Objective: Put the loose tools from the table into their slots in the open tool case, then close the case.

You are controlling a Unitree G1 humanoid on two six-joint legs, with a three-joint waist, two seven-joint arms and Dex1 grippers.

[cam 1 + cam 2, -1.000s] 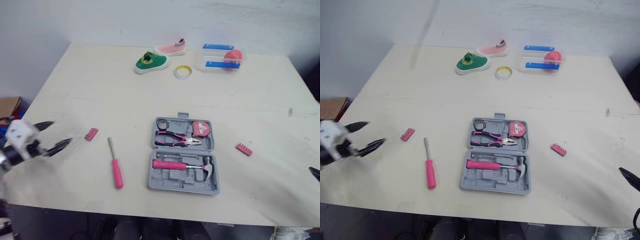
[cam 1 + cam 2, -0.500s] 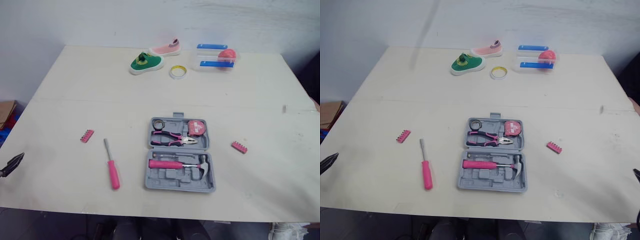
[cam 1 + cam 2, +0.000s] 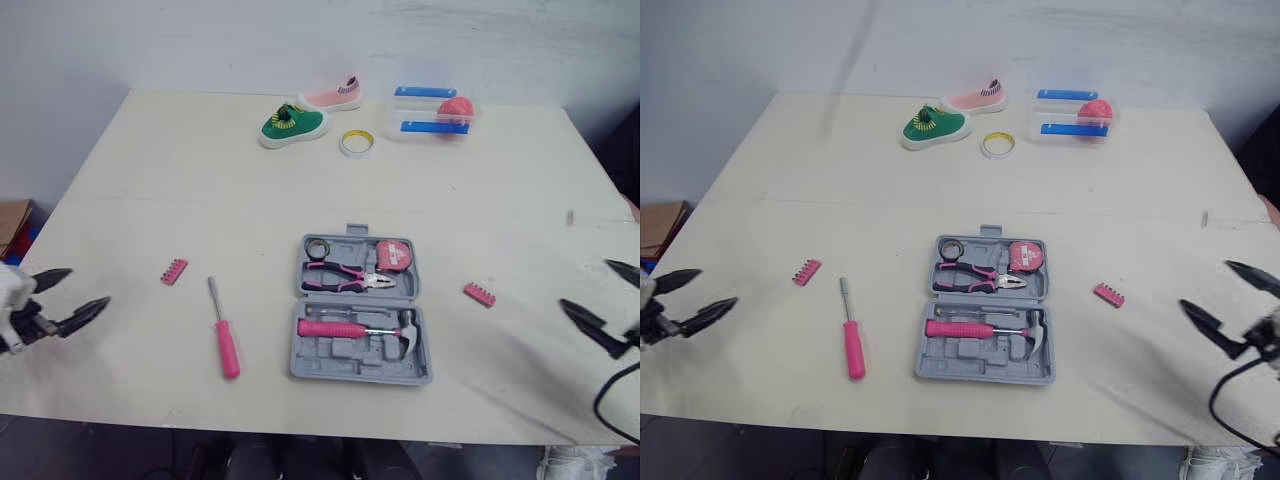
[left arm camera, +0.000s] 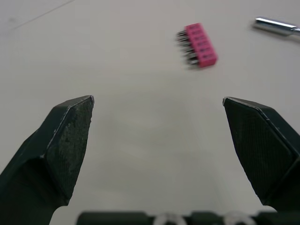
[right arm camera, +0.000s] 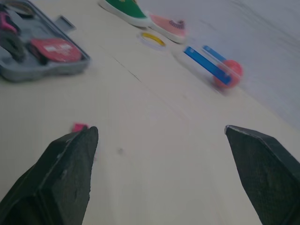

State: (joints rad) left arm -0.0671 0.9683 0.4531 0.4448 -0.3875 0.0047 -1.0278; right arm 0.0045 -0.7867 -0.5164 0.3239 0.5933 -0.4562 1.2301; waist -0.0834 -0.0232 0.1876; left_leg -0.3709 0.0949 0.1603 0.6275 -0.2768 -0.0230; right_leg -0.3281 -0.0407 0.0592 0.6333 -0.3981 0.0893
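Reappearing left hand [image 3: 88, 286], right hand [image 3: 585, 283], spread

No readable lettering anywhere, neither on the tool case [image 3: 338, 356] nor on the red tape measure [image 3: 399, 256] inside

You have a pale cream table [image 3: 200, 160] spanning most of the scene, with a faint seam [image 3: 200, 199] running left to right across it. A plain whitish wall [image 3: 300, 40] stands just behind its far edge. Off the table's left edge sits a brown cardboard box [image 3: 12, 215]. The light is soft and even.
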